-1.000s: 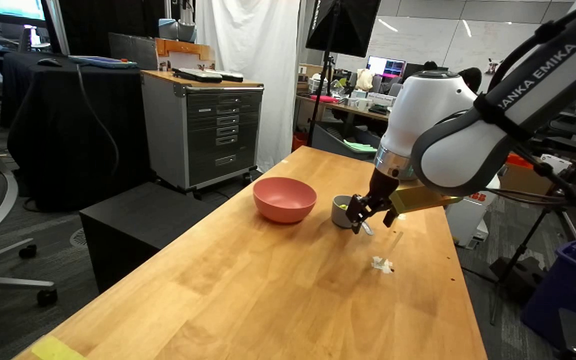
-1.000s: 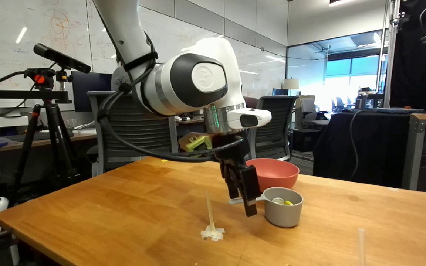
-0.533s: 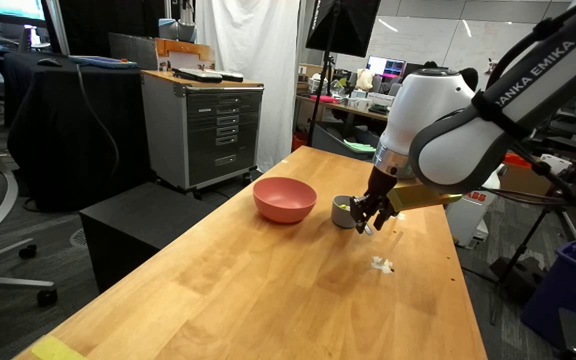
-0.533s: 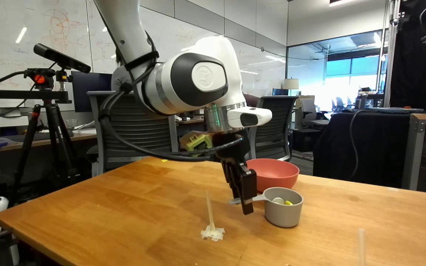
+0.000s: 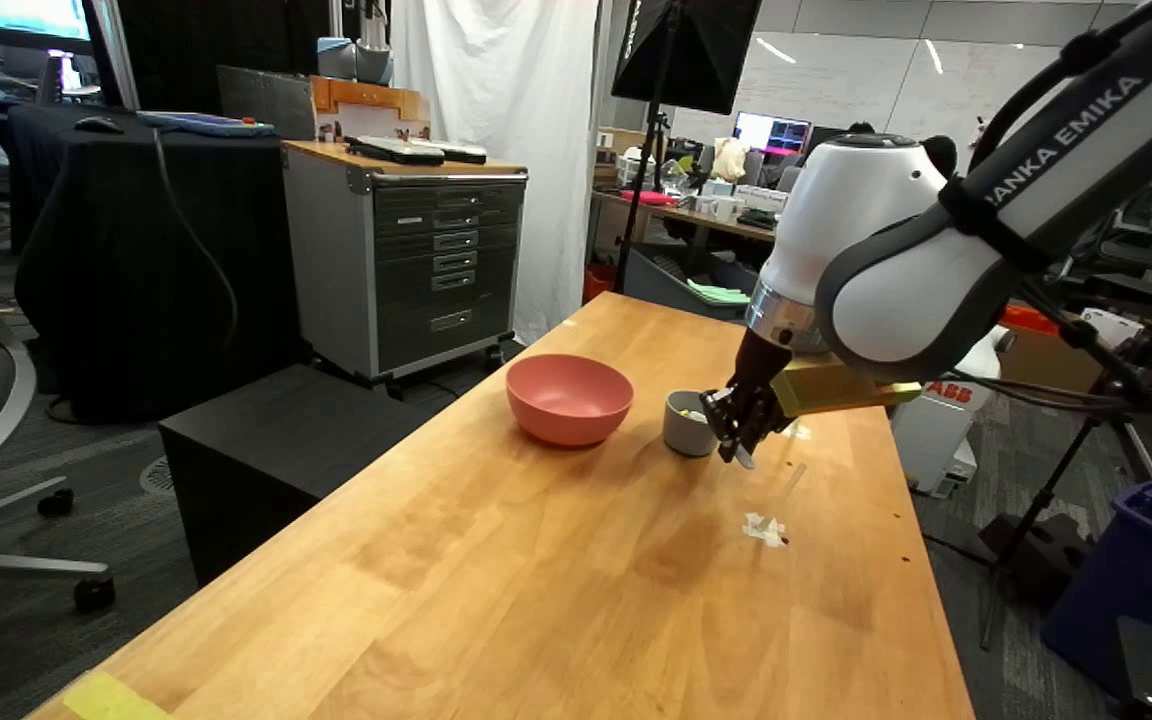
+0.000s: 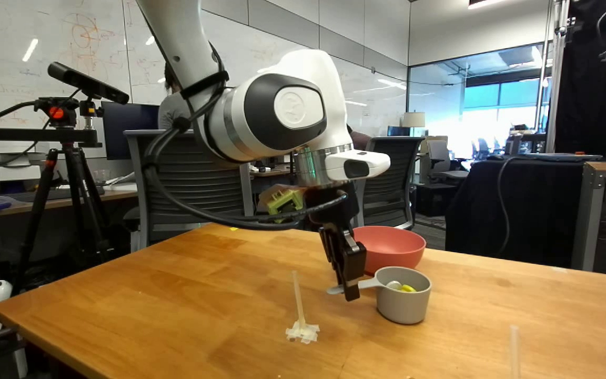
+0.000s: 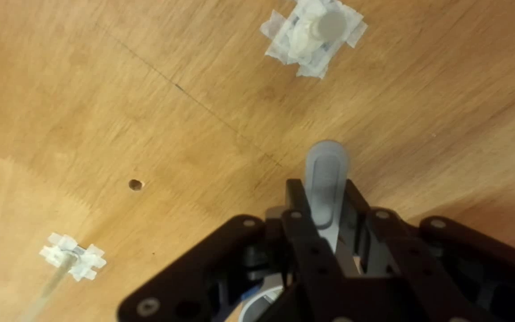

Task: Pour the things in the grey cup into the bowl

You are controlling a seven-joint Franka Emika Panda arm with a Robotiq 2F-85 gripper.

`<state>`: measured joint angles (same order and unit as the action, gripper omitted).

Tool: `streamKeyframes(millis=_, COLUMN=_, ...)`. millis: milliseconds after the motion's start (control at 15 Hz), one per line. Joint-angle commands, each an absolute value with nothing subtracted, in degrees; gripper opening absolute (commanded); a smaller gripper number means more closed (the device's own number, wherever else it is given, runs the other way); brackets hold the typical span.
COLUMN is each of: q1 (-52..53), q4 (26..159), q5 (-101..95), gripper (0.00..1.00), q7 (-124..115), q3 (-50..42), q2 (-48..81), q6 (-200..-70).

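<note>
Bowl point(image 5: 570, 428) sits by the bench's point(image 5: 456, 560) left edge in an exterior view; rightward, the grey cup point(image 5: 686, 437) stands upright, holding the things point(image 6: 407, 288); just right of it, my gripper point(image 5: 738, 452) pinches the cup's handle point(image 7: 327, 172) between nearly closed jaws.

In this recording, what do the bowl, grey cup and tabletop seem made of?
Bowl: probably plastic, smooth and matte, evenly pink-red; ceramic is possible. Grey cup: likely plastic, dull, without metallic glints. Tabletop: apparently wood, satin, with grain and joined strips showing.
</note>
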<state>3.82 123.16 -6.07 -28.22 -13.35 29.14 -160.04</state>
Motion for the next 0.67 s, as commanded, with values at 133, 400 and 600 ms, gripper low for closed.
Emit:
streamKeyframes(millis=133, q1=5.2, q4=122.1, q5=-5.0, gripper=0.09, q7=-28.6, q3=-15.2, q2=29.1, q6=-160.2)
streamKeyframes(millis=400, q1=5.5, q4=122.2, q5=-5.4, gripper=0.07, q7=-29.1, q3=-16.6, q2=28.0, q6=-160.3)
streamKeyframes(millis=600, q1=6.3, q4=121.7, q5=-6.4, gripper=0.06, q7=-30.1, q3=-18.5, q2=27.4, q6=-159.8)
